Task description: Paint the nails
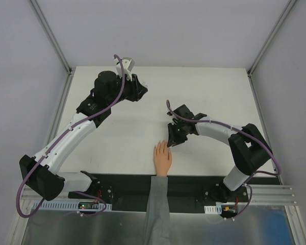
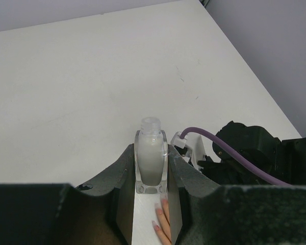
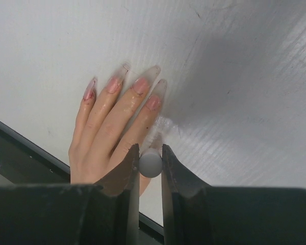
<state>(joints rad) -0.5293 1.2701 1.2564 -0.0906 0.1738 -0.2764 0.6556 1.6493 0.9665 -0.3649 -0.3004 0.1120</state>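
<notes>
While the left end effector (image 2: 151, 152) grips the polish bottle (image 2: 151, 166) far beyond the hand (image 1: 162, 159), the right end effector (image 3: 150, 151), pinching a brush cap (image 3: 151, 165), hovers just beside the nails (image 3: 141, 85).

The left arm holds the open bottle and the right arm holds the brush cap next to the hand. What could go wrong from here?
1. The bottle in the left gripper has no cap on. If that wrist tilts, polish could spill onto the table.
2. The right gripper holds the brush cap beside the hand, close to the nails. The brush may smear skin or table instead.
</notes>
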